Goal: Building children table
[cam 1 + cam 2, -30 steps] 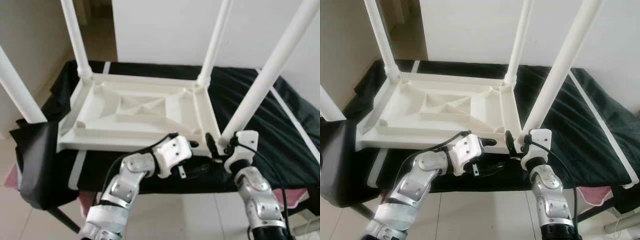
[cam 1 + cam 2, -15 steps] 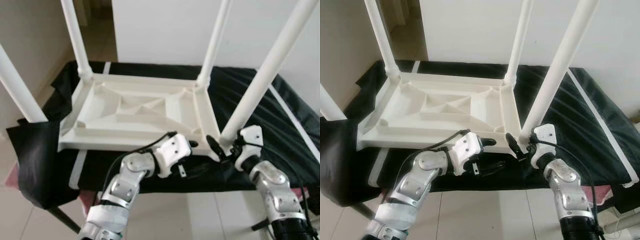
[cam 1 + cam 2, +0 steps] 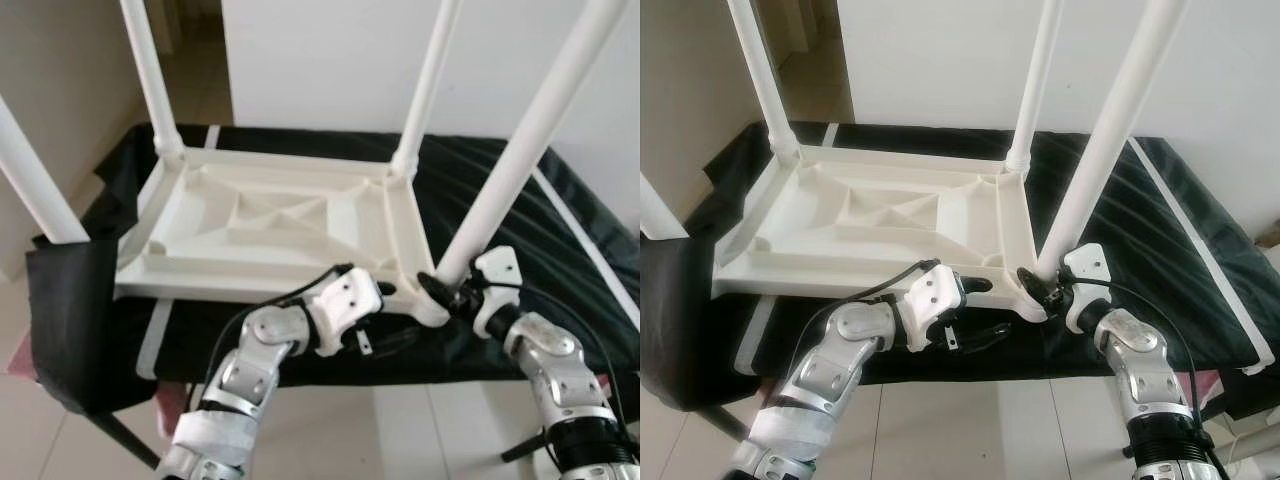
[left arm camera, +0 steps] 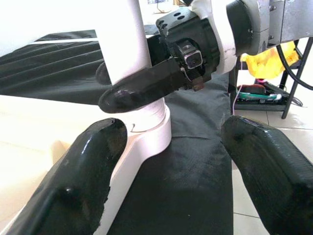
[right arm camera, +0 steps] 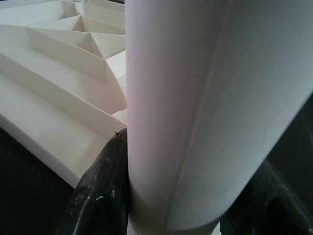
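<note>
A white children's table [image 3: 280, 220] lies upside down on a black-covered worktable, all of its legs pointing up. My right gripper [image 3: 1045, 287] is at the near right corner, shut on the base of the near right leg [image 3: 520, 160]. In the right wrist view its fingers [image 5: 98, 191] press against both sides of that leg [image 5: 205, 98]. My left gripper [image 3: 395, 315] stands open just in front of the same corner, nothing between its fingers [image 4: 83, 181]. It faces the leg socket [image 4: 146, 137] and the right gripper's finger.
The black cloth [image 3: 560, 250] covers the worktable and hangs off its left end [image 3: 70, 320]. A white wall rises behind. Light tiled floor lies below the front edge. A rack with a yellow item [image 4: 274, 54] stands to the right.
My right gripper has turned at the base of the near right leg. The left arm has stayed in place.
</note>
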You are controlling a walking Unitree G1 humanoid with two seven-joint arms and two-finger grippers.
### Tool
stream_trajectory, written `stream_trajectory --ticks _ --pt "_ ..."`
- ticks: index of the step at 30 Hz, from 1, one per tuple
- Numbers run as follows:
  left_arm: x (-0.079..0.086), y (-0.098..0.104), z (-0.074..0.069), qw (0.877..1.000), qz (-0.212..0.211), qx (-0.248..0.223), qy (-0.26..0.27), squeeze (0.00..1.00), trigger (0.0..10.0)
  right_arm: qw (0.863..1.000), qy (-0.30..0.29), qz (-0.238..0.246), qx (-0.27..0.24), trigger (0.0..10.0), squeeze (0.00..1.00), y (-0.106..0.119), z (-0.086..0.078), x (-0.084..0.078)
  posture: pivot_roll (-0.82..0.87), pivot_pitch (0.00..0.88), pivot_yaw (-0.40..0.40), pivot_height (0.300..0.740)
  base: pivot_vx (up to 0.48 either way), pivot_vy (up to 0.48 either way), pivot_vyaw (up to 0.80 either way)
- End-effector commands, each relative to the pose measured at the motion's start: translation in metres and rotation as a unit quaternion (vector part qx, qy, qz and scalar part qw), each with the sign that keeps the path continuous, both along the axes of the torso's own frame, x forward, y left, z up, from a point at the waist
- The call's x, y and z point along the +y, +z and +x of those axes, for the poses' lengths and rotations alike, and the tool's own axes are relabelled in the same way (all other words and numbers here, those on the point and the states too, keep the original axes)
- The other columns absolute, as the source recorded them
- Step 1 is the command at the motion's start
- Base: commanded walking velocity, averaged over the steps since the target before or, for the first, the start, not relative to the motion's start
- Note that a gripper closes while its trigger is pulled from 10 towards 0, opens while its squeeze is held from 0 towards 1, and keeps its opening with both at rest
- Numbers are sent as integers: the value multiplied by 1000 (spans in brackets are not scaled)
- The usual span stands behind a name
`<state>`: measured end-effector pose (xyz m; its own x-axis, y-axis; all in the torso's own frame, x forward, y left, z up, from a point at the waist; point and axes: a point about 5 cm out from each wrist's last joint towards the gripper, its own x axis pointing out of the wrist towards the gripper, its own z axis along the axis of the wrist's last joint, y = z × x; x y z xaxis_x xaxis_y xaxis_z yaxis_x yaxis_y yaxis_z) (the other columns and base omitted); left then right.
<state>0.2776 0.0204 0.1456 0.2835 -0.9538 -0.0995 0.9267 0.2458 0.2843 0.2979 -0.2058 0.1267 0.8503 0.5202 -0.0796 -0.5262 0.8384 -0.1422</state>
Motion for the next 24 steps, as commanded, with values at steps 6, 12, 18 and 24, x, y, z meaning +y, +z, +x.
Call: stream_trajectory --ticks 6,12,18,24 --pt "0 2 5 998 -13 -6 53 0 10000 999 30 -17 36 0 0 -16 -8 3 -26 0 -45 740 0 0 0" --pt "-1 2 4 999 -12 -6 48 0 10000 999 11 -8 34 10000 0 -16 -10 0 -32 0 -40 740 0 0 0" --pt "-3 2 3 999 -11 -5 43 0 10000 999 -30 -4 31 10000 0 -17 -10 -2 -36 0 -36 740 0 0 0" --pt "-4 1 2 999 -11 -5 39 0 10000 996 -82 11 21 10000 0 -19 -12 3 -40 0 -34 740 0 0 0"
